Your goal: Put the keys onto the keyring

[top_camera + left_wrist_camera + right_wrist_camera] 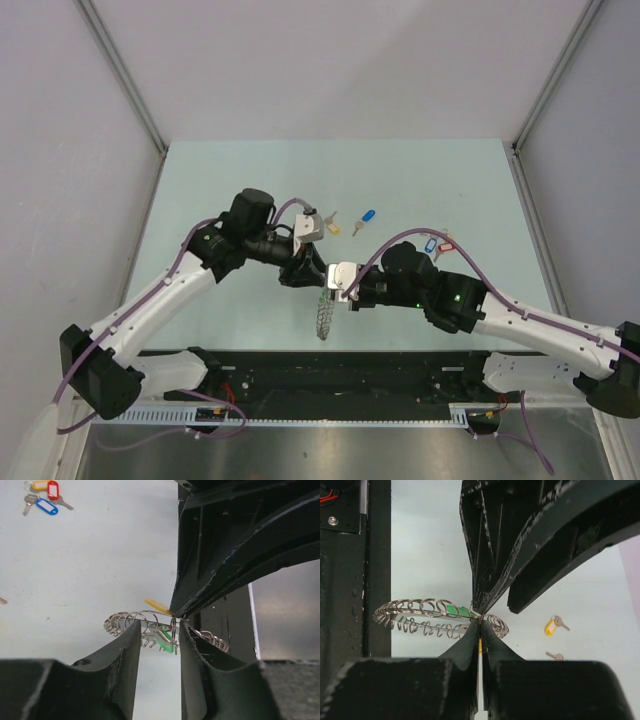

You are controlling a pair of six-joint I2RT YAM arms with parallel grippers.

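1. The keyring hangs from the point where the two grippers meet, above the near middle of the table.
2. The right gripper is clenched on the keyring's wire. Its fingers are pressed flat together, with a sliver of yellow showing between them.
3. The left gripper meets the keyring at the same spot from the opposite side. Its fingers stand apart with a stretch of the keyring between them, and I cannot tell whether they press on it.
4. A yellow tag sticks out at the keyring, just beside the right gripper's tips.
5. A green tag sits among the keyring's small silver loops, close to that same grip.
6. Beyond the keyring and well apart from it, a loose yellow-tagged key and a blue-tagged key lie near each other on the table.
7. To the right of the keyring and farther back, a small bunch of tagged keys lies flat, with red, blue and yellow tags showing.
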